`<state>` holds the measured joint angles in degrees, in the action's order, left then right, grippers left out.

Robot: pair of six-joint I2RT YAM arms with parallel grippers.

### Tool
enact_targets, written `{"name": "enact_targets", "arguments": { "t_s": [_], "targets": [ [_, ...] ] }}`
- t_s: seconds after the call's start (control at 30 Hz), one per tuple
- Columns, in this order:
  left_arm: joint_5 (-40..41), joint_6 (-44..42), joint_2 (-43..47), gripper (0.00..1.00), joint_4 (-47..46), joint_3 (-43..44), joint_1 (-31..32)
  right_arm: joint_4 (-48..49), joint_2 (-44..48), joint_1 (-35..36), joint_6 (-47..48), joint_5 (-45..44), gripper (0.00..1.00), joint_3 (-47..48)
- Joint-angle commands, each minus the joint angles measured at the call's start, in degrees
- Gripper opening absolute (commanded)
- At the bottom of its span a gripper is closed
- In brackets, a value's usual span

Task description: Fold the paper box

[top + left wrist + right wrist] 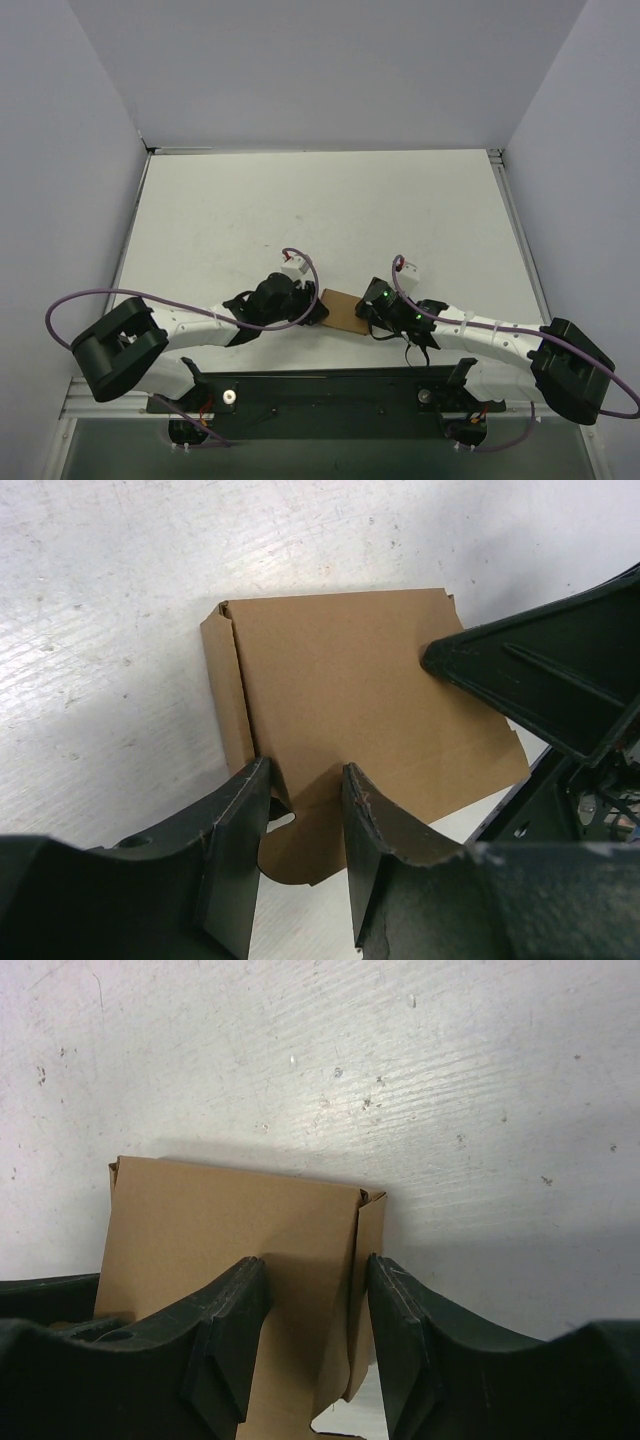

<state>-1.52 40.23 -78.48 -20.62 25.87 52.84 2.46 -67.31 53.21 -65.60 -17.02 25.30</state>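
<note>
The paper box [343,310] is a folded brown cardboard box with side walls lying on the white table between my two grippers. In the left wrist view the box [350,700] has one side flap [224,685] folded upright on its left edge. My left gripper [305,785] is open, its fingers straddling the box's near edge and a rounded tab. The right gripper's finger [540,670] rests on the box's right end. In the right wrist view my right gripper [315,1275] is open, with the raised flap [368,1260] of the box [200,1225] between its fingers.
White walls stand close on the left [60,180], back and right [590,150] of the table [320,210]. The black base rail [330,395] runs along the near edge. Purple cables [300,260] loop over both wrists.
</note>
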Motion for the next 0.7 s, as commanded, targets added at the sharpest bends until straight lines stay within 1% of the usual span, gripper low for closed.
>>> {"name": "enact_targets", "arguments": {
  "t_s": [0.0,0.2,0.27,0.47,0.57,0.6,0.67],
  "targets": [
    [-7.00,3.89,-2.21,0.44,-6.62,0.15,1.83,-4.22,-2.39,0.31,-0.14,2.34,0.44,-0.34],
    [-6.66,4.33,-2.38,0.44,-7.15,-0.03,2.27,-4.48,-2.48,0.31,-0.23,2.25,0.44,-0.34],
    [-4.65,2.76,-0.81,0.44,-3.92,0.32,2.01,-4.74,-2.30,0.31,-0.40,1.90,0.44,-0.51],
    [0.81,-3.92,6.31,0.54,6.01,3.13,0.95,-5.45,-1.68,0.40,-0.58,0.49,0.43,-1.13],
    [1.08,-5.77,9.13,0.61,8.22,3.66,0.43,-5.62,-2.30,0.31,-0.58,0.32,0.42,-1.04],
    [2.73,-5.86,9.57,0.61,8.40,3.58,0.25,-5.54,-2.47,0.31,-0.40,0.40,0.42,-0.95],
    [2.75,-5.86,10.10,0.63,8.58,3.14,-0.10,-5.71,-2.83,0.31,-0.32,0.40,0.41,-0.78]
  ]
}}
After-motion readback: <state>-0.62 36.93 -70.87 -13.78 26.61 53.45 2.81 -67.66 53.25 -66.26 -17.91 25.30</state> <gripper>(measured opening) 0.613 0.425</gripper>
